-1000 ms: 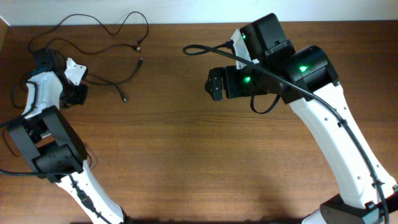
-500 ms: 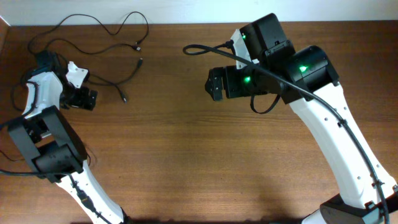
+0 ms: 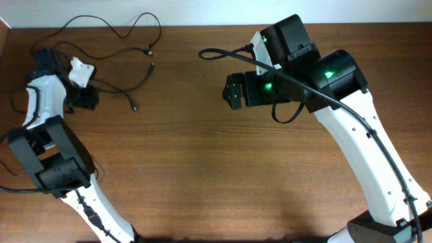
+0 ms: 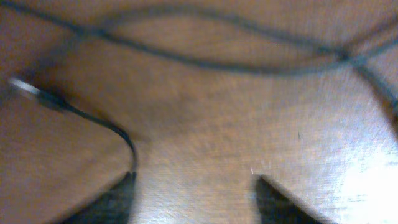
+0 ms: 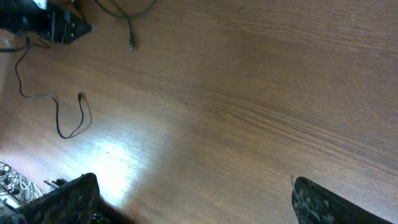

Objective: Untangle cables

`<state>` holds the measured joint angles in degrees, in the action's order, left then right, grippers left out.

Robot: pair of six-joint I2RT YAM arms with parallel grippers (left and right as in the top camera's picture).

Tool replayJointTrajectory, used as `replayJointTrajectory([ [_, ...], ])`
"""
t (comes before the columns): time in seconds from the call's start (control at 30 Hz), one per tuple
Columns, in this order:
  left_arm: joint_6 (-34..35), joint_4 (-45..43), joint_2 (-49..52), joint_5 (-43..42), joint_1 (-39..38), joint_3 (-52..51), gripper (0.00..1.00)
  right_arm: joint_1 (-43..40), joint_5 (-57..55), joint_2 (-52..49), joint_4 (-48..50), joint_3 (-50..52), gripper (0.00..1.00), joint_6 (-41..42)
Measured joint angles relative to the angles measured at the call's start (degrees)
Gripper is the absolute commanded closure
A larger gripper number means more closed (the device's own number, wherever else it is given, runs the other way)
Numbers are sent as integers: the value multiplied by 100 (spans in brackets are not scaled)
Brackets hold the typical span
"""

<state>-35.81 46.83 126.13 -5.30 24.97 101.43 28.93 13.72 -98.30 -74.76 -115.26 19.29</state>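
Observation:
Thin black cables (image 3: 149, 50) lie in loose, crossing loops at the table's far left corner, with plug ends (image 3: 135, 106) pointing toward the middle. My left gripper (image 3: 86, 99) hovers low at their left side, open. In the blurred left wrist view, one cable (image 4: 93, 117) with a silver plug (image 4: 20, 87) curves down to the left fingertip (image 4: 121, 194); nothing lies between the jaws of the left gripper (image 4: 196, 190). My right gripper (image 3: 232, 91) hangs wide open and empty over the table's middle, far from the cables. The right wrist view shows this gripper (image 5: 193, 202) above bare wood.
The right wrist view catches a loose cord loop (image 5: 62, 121) by the table's left edge and a plug end (image 5: 131, 45). The right arm's own thick cable (image 3: 223, 52) arcs over the far middle. The wooden table (image 3: 216, 169) ends at a white wall behind.
The left gripper was shut a second ago and has opened. It shifted slightly right, then back toward the far left. The right arm has stayed still.

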Motion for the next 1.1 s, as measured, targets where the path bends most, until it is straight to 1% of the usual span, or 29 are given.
replayJointTrajectory([
  [0.03, 0, -35, -2, -9, -2, 122, 24, 0, 0, 0, -2, 0, 2, -2],
  [0.1, -2, -105, -24, 7, 0, 256, 23, 0, 0, 0, -2, 0, 2, -2],
  [0.13, -15, -118, -39, 39, 0, 286, 19, 0, 0, 0, -2, 0, 1, 0],
  [0.2, -59, -118, -48, 127, 0, 297, 18, 0, 0, 0, -2, 0, 2, -4],
  [0.33, -68, -116, -37, 433, 4, 297, 22, 0, 0, 0, -2, 0, 2, -2],
  [0.37, -70, -114, -15, 476, 15, 297, 26, 0, 0, 0, -2, 0, 2, -2],
  [0.43, -85, -81, 57, 566, 68, 297, 28, 0, 0, 0, -2, 0, 1, -2],
  [0.63, -131, 181, 367, 621, 459, 304, 43, 0, 0, 0, -2, 0, 2, -2],
  [0.7, -131, 195, 424, 549, 575, 304, 49, 0, 0, 0, 0, 0, 2, -2],
  [0.73, -131, 203, 428, 479, 616, 304, 55, 0, 0, 0, -2, 0, 2, -4],
  [0.83, -164, 205, 428, 315, 664, 304, 80, 0, 0, 0, 0, 0, 1, -2],
  [0.87, -164, 208, 428, 289, 660, 304, 85, 0, 0, 0, -2, 0, 2, 0],
  [0.9, -175, 216, 428, 264, 651, 304, 96, 0, 0, 0, -2, 0, 2, -4],
  [0.93, -173, 243, 428, 247, 645, 304, 100, 0, 0, 0, 0, 0, 2, -2],
  [1.1, -170, 555, 428, 208, 638, 304, 100, 0, 0, 0, -2, 0, 2, -2],
])
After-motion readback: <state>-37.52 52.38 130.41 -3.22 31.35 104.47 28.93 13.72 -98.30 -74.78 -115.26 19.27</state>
